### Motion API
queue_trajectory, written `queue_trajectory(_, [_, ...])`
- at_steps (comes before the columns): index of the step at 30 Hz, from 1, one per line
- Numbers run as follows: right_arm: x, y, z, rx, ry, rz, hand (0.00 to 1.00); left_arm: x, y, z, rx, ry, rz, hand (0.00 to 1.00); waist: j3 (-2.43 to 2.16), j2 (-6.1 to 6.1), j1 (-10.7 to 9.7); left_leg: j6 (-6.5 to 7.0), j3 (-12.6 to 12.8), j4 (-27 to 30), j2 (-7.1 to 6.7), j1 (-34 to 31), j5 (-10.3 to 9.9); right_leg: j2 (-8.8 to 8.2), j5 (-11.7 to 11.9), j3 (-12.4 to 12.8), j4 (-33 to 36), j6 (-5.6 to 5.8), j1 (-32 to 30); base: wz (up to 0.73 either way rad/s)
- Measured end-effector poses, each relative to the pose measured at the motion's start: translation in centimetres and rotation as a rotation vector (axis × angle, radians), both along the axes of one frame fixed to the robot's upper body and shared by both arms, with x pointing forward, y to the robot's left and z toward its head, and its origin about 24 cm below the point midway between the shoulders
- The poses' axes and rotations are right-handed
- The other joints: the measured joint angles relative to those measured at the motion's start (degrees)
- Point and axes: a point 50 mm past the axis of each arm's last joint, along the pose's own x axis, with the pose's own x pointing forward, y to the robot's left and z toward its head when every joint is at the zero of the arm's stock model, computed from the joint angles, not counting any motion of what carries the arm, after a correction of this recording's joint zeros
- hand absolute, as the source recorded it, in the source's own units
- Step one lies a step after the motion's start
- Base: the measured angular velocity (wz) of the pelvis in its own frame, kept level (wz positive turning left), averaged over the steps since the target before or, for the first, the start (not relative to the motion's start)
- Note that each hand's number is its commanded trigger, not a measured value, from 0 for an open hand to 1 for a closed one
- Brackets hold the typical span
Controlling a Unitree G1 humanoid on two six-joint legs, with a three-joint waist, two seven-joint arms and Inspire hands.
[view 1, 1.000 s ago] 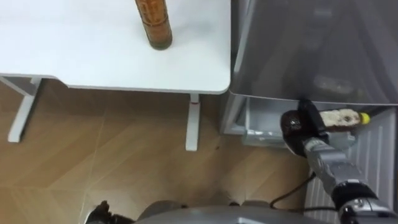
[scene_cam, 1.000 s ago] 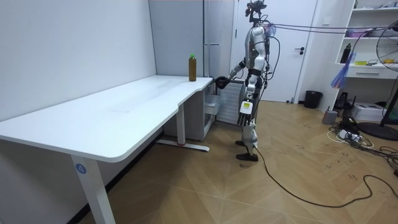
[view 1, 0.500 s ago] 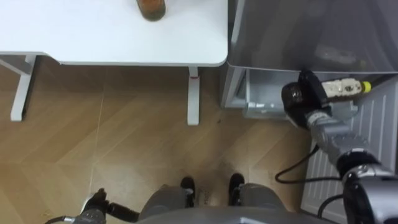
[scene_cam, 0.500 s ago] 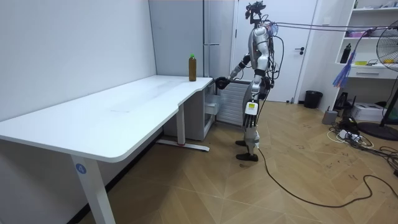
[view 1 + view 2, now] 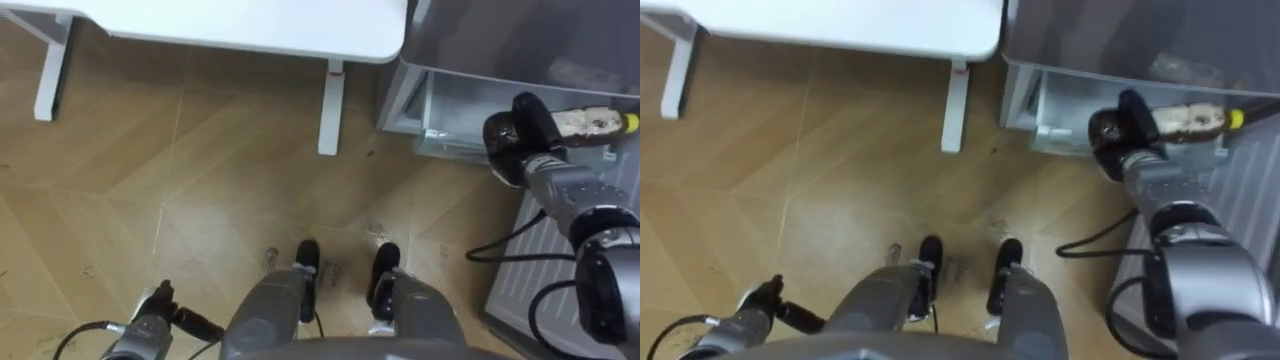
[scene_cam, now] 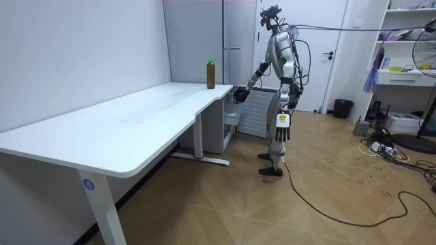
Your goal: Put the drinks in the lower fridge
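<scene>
My right hand (image 5: 518, 140) is shut on a brownish bottle with a yellow cap (image 5: 592, 122), held lying sideways in front of the open lower fridge compartment (image 5: 452, 112). In the right eye view the same hand (image 5: 1118, 133) and bottle (image 5: 1196, 119) sit over the compartment's open drawer. In the room view I stand facing the grey fridge (image 6: 235, 41), right hand (image 6: 239, 94) stretched toward it. A second brown bottle with a green cap (image 6: 210, 73) stands upright on the white table (image 6: 136, 116) near its fridge end. My left hand (image 5: 152, 322) hangs low at my side, fingers relaxed.
The white ribbed fridge door (image 5: 590, 270) stands open to my right. The table's corner (image 5: 370, 45) and its leg (image 5: 329, 110) are close on the left of the fridge. Wooden floor (image 5: 200, 200) lies under and behind me. A bin and cables (image 6: 378, 146) lie across the room.
The eye view has tilted down, so my feet show and the table bottle has left the picture. My right hand keeps its hold on the bottle at the fridge opening; my upper body has turned slightly.
</scene>
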Motion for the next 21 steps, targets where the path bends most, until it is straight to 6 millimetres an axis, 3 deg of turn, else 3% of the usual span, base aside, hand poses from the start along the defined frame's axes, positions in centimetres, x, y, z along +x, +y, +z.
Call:
queue_trajectory(9, [0.4,-1.3,0.9,-0.073,0.022,0.007,1.00,1.8,-0.2,0.5,0.011,-0.066,-0.012,0.00,0.41,-0.65,0.01,0.23,1.32,-1.06,-0.01,-1.11,0.15,-0.90,-1.53,-0.36,0.83,0.46,-1.65,0.07])
queue_trajectory(15, [1.4,-1.8,2.2,-0.118,0.020,0.010,1.00,2.3,-0.9,0.4,0.007,-0.065,-0.078,0.00,0.44,-0.64,0.22,0.56,1.43,-1.08,-0.53,-2.97,0.36,-1.73,-1.81,-0.88,2.40,0.54,-4.05,0.03])
queue_trajectory(16, [1.5,-1.8,2.3,-0.116,0.022,0.007,0.88,2.3,-1.0,0.4,0.006,-0.063,-0.091,0.00,0.51,-0.66,0.21,0.56,1.46,-1.10,-0.56,-2.99,0.36,-1.84,-1.82,-1.08,2.39,0.54,-4.05,0.05])
queue_trajectory(17, [1.6,-1.8,2.4,-0.116,0.019,0.008,0.60,2.2,-1.1,0.3,0.006,-0.056,-0.100,0.00,0.55,-0.67,0.22,0.56,1.50,-1.10,-0.59,-3.06,0.36,-1.89,-1.82,-1.21,2.35,0.54,-4.05,0.04])
queue_trajectory(18, [1.6,-1.8,2.4,-0.116,0.018,0.008,0.00,2.1,-1.1,0.3,0.005,-0.053,-0.105,0.00,0.56,-0.68,0.23,0.56,1.52,-1.10,-0.60,-3.08,0.36,-1.92,-1.82,-1.30,2.34,0.55,-4.04,0.05])
queue_trajectory(21, [1.6,-1.8,2.5,-0.116,0.018,0.007,0.00,1.9,-1.2,0.1,0.005,-0.039,-0.114,0.00,0.73,-0.68,0.28,0.70,1.52,-1.14,-0.61,-3.22,0.44,-2.02,-1.82,-1.68,2.28,0.55,-4.03,0.03])
